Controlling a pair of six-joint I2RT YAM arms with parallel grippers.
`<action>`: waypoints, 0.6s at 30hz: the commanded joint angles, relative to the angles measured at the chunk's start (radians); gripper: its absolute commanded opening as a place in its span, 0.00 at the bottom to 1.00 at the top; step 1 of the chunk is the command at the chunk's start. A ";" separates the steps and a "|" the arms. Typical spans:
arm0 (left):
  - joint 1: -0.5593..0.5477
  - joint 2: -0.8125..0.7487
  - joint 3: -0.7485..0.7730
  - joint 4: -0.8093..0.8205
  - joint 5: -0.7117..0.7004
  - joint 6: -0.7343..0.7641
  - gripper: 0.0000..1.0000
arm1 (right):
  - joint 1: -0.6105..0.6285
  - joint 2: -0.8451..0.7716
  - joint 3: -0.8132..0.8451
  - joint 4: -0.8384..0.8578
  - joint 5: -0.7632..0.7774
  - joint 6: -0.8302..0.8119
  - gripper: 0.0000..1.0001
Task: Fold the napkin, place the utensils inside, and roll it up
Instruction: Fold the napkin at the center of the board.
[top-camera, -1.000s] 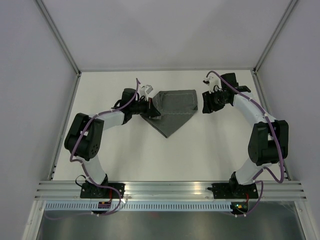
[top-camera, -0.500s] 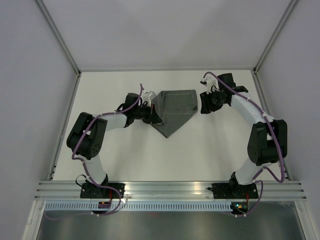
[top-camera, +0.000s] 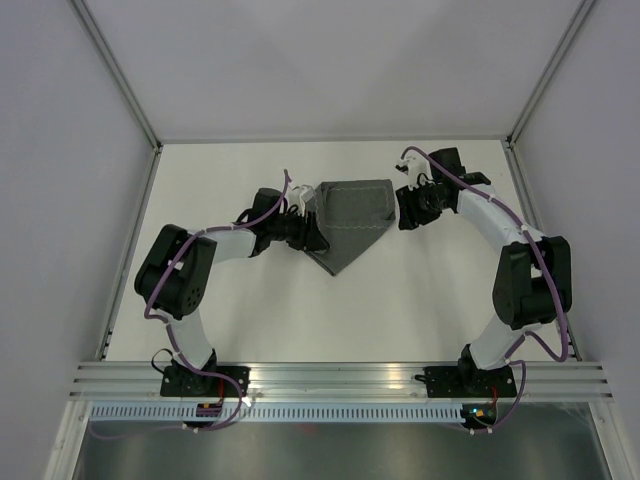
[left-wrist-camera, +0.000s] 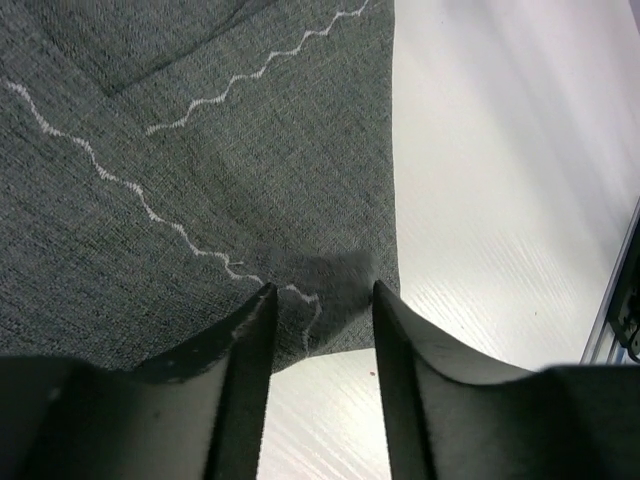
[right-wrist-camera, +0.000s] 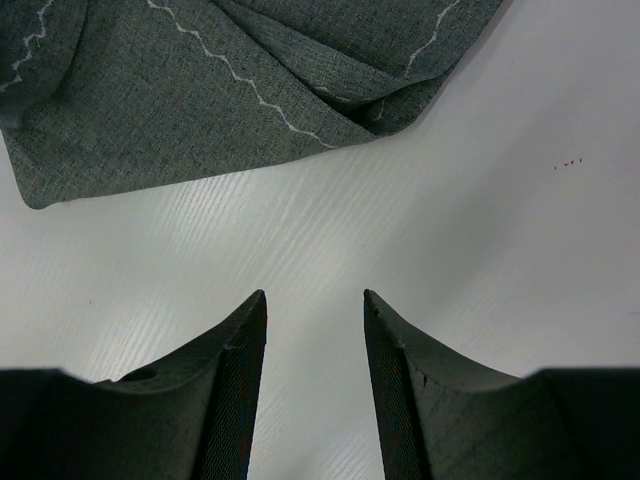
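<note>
From above: found the napkin (top-camera: 347, 222) folded into a shield shape toward 12 o'clock on the surface (top-camera: 400, 310), tip aimed at 6 o'clock. Placed the left jaws at its 9 o'clock edge and the right jaws just off its 3 o'clock corner. Saw no utensils.

Left wrist: caught the jaws narrowly parted over the napkin's (left-wrist-camera: 200, 150) stitched hem corner, gripping nothing.

Right wrist: caught the jaws wide over bare surface, with the napkin (right-wrist-camera: 230, 80) ahead at 12 o'clock, untouched.

Judged the folding step in hand, a fold just let go; next would call for bringing both jaws back to the napkin's edges.

Against a second earlier: noted the left jaws gone from clamped to parted, the right arm nudged closer, the napkin's tip still in place.
</note>
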 joint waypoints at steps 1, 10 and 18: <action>-0.007 -0.015 0.002 0.085 0.016 -0.007 0.52 | 0.022 0.004 0.023 0.005 0.020 0.011 0.50; -0.009 -0.104 0.007 0.165 -0.007 -0.096 0.65 | 0.062 0.000 0.039 -0.006 0.018 0.018 0.51; 0.014 -0.327 0.004 -0.117 -0.581 -0.307 0.67 | 0.221 0.064 0.114 0.009 0.061 0.043 0.52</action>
